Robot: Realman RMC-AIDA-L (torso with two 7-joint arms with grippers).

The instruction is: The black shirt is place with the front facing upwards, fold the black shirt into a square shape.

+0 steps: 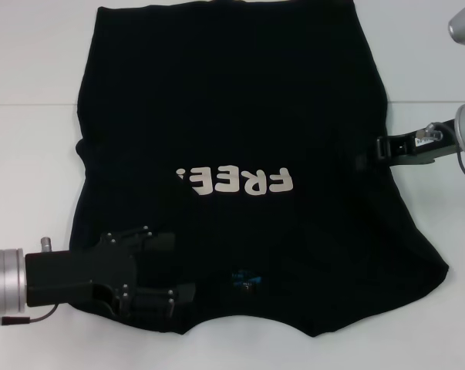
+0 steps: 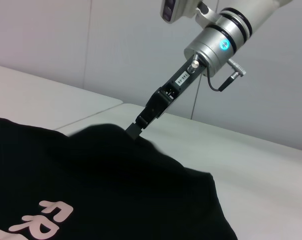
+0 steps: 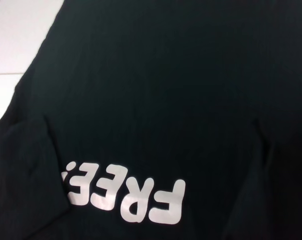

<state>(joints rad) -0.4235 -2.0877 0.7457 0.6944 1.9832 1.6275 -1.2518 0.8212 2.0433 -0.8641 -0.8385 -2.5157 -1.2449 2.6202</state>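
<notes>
The black shirt point(image 1: 240, 116) lies spread front-up across the middle of the white table point(image 1: 32, 162), its white "FREE!" lettering point(image 1: 234, 179) reading upside down from the robot's side and the small blue neck label point(image 1: 245, 277) near the table's near edge. The hem runs off toward the far edge.

The left gripper point(image 1: 174, 270) lies low over the shirt's near left corner, by the shoulder. Its fingers stand wide apart over a patch of cloth; they are not pinching it.

The right gripper point(image 1: 365, 156) reaches in from the right edge of the table and meets the shirt's right side around chest height. Its fingertips are closed on the fabric, which rises in a small peak there.
</notes>
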